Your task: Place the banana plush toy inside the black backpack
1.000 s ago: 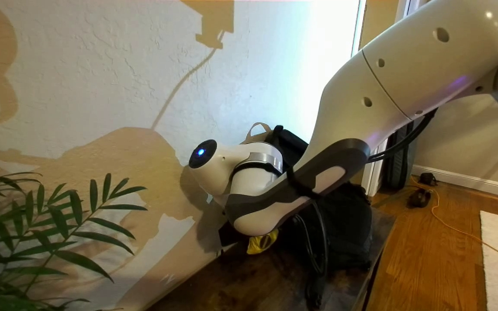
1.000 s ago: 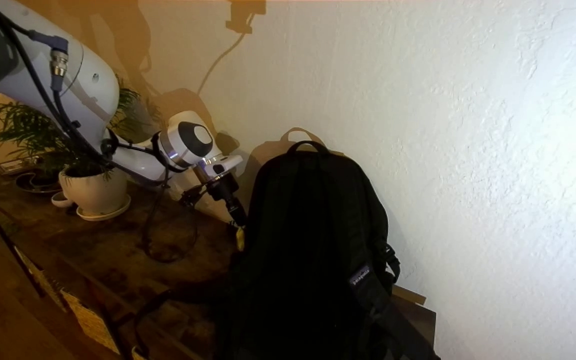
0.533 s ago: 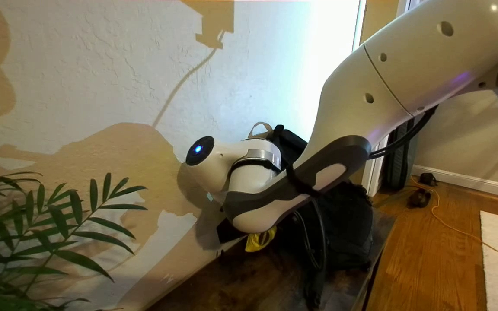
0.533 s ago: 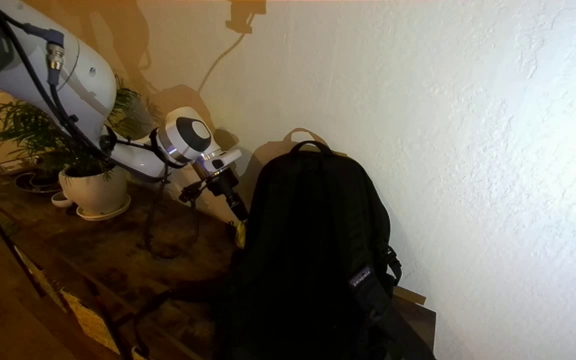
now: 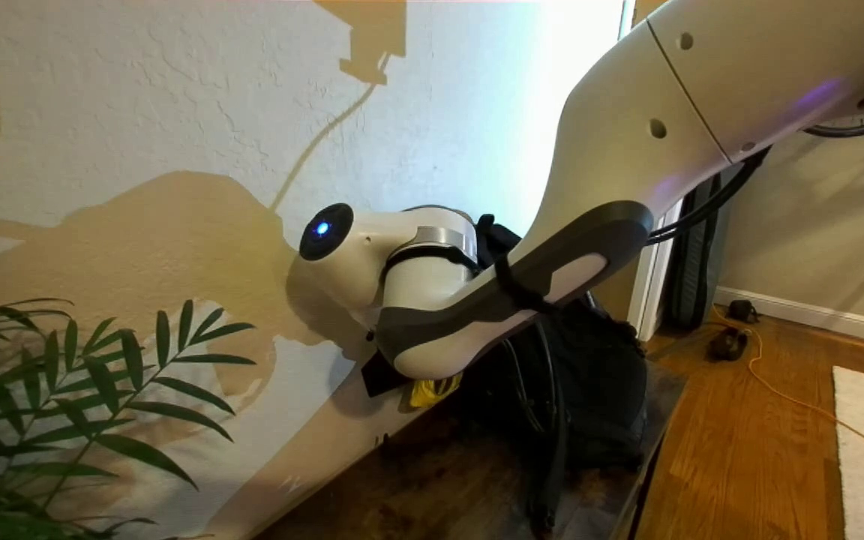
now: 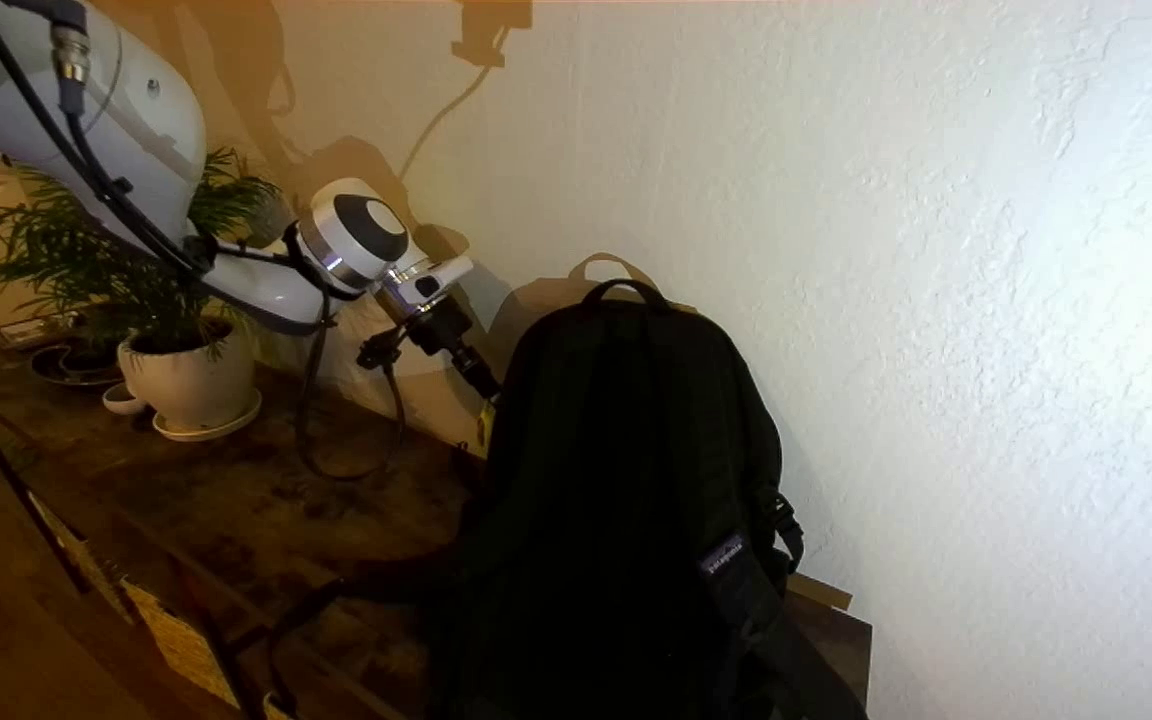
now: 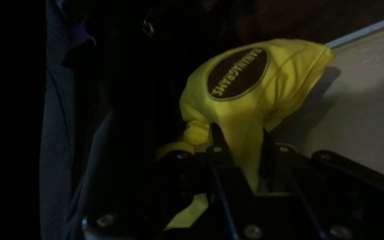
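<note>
My gripper (image 7: 239, 131) is shut on the banana plush toy (image 7: 282, 80), a bright yellow cloth banana with a dark oval label. Its cloth fills the space between the fingers, and a yellow end hangs beside the left finger (image 7: 217, 140). In an exterior view my gripper (image 6: 494, 393) is tilted down and holds the toy (image 6: 485, 422) beside the upper left edge of the black backpack (image 6: 626, 500). The toy (image 5: 428, 392) also shows below the wrist, with my gripper mostly hidden by the arm. The backpack (image 5: 597, 390) stands upright; its opening is hidden in both exterior views.
The backpack stands on a dark wooden table (image 6: 216, 500) against a white wall (image 6: 886, 250). A potted plant (image 6: 186, 385) with a small white bowl (image 6: 123, 400) stands at the table's far end. A backpack strap (image 5: 548, 480) hangs over the table. Dark fabric (image 7: 57, 133) fills the wrist view's left.
The arm and gripper have risen, lifting the toy higher above the table beside the backpack. The backpack's top has shifted slightly to the right in an exterior view. The toy stays gripped.
</note>
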